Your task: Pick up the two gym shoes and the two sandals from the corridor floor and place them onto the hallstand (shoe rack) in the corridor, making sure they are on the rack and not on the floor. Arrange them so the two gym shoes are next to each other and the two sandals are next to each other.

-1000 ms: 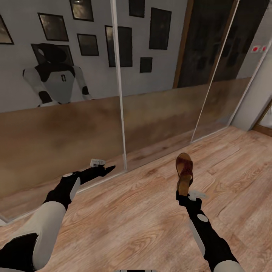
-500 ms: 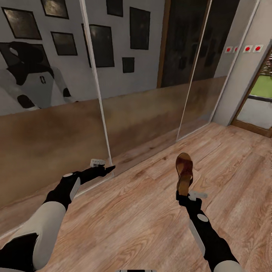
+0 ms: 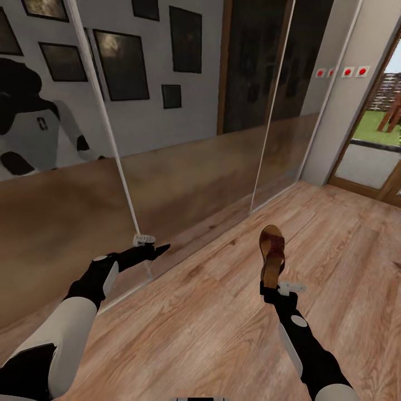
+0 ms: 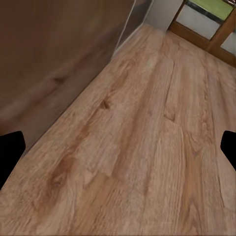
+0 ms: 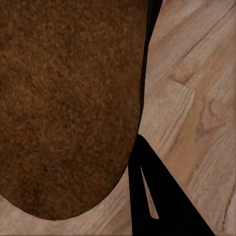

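Right claw (image 3: pixel 273 285) grips a brown leather slip-on sandal (image 3: pixel 272 255) by its heel end, the shoe standing toe-up above the light wood-plank corridor floor (image 3: pixel 223 323), clear of the boards. Seen from the right wrist, the sandal's grainy brown sole (image 5: pixel 69 103) presses against one dark finger (image 5: pixel 162 196). Left claw (image 3: pixel 153 245) hangs with its jaws apart and nothing between them, near the foot of a mirrored sliding-door wall (image 3: pixel 184 167) that reflects the robot. The sandal looks light, with a fairly stiff sole and a softer strap; held at one end it could swing or slip, so a pinch across the sole's firm edge seems the safer hold.
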Robot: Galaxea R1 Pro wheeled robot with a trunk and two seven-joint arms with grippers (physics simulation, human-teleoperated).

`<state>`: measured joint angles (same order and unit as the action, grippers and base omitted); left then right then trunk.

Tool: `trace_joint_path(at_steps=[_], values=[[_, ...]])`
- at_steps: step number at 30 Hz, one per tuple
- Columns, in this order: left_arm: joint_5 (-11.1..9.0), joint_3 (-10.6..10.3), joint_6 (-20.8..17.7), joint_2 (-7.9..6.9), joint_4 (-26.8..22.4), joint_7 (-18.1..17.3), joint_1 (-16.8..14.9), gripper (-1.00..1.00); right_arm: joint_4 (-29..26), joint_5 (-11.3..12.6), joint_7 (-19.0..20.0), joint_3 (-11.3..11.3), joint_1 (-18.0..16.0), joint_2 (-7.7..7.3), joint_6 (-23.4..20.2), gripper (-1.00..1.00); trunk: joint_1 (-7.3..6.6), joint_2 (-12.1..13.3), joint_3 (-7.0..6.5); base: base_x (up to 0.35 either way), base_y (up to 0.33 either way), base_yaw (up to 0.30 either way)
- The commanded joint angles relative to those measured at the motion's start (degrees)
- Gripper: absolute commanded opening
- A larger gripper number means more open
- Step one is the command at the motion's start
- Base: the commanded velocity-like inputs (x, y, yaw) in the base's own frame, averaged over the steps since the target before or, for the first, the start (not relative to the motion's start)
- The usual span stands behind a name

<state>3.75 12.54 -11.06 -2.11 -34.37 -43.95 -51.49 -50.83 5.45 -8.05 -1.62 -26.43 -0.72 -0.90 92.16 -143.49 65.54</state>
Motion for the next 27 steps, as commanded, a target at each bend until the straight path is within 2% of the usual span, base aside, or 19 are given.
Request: trace_joint_path(at_steps=[1, 12, 27], values=[[0.4, 0.4, -0.5, 0.06, -0.1, -0.4, 0.0, 1.0, -0.1, 0.7, -0.2, 0.1, 0.0, -0.04, -0.1, -1.0, 0.02, 0.0, 0.04, 0.348, 0.0, -0.152], [0.4, 0.4, -0.5, 0.45, -0.1, -0.4, 0.0, 1.0, -0.1, 0.7, -0.2, 0.1, 0.0, 0.01, -0.1, -1.0, 0.02, 0.0, -0.19, 0.343, -0.044, -0.228], [0.5, 0.4, -0.4, 0.71, 1.0, -0.4, 0.0, 1.0, -0.1, 0.7, -0.2, 0.1, 0.0, 0.0, -0.1, -1.0, 0.02, 0.0, -0.53, 0.287, -0.159, -0.245]])
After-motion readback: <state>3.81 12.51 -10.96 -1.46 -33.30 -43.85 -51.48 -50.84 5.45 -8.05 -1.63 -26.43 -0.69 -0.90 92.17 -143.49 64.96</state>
